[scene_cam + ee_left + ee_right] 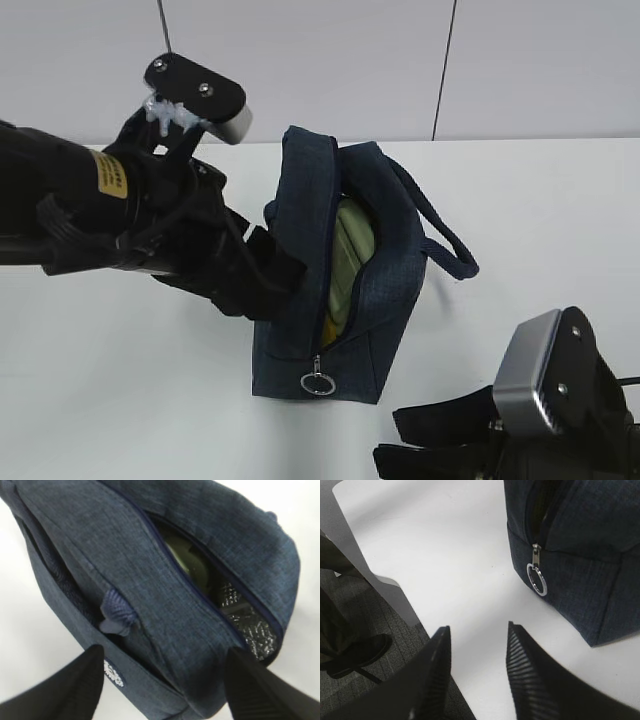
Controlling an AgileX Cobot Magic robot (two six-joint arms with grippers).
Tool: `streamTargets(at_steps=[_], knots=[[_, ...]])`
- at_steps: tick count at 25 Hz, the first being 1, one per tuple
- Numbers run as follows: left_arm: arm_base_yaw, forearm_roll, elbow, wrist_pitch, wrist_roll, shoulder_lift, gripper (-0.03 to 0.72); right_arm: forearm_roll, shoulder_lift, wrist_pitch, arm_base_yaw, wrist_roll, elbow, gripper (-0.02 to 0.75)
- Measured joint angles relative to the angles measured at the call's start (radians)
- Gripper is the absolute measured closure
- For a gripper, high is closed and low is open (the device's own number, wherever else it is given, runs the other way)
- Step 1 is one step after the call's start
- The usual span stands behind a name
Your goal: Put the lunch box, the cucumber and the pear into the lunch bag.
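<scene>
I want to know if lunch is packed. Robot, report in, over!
Left gripper open, straddling the lunch bag. Right gripper open, empty, near the ring pull. Lunch box inside the unzipped bag. Cucumber not visible; yellow piece in the bag, likely the pear. Nothing blocking.

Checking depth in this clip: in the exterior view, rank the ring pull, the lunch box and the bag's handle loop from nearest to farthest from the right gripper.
1. Ring pull, at the bag's near end, just left of the right gripper.
2. Lunch box, green lid showing inside the open zipper, mid-bag.
3. Handle loop, on the bag's right side; roughly level with the lunch box, so too close to call.
</scene>
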State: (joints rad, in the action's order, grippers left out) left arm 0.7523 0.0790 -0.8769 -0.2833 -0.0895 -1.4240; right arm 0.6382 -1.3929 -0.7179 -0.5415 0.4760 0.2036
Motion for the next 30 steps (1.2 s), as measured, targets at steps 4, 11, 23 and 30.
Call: streamTargets(at_steps=[4, 11, 23, 30], knots=[[0.000, -0.009, 0.000, 0.006, 0.000, -0.028, 0.295, 0.000, 0.000, -0.004, 0.000, 0.000, 0.000, 0.436], [0.000, -0.012, 0.000, 0.026, 0.000, -0.030, 0.511, 0.001, -0.009, -0.006, 0.000, -0.002, 0.000, 0.436], [0.000, -0.012, 0.000, 0.028, 0.000, -0.030, 0.675, 0.003, -0.182, -0.153, 0.000, -0.113, 0.016, 0.436], [0.000, -0.008, 0.000, 0.031, 0.000, -0.030, 0.676, -0.019, -0.309, -0.182, 0.000, -0.148, 0.075, 0.437]])
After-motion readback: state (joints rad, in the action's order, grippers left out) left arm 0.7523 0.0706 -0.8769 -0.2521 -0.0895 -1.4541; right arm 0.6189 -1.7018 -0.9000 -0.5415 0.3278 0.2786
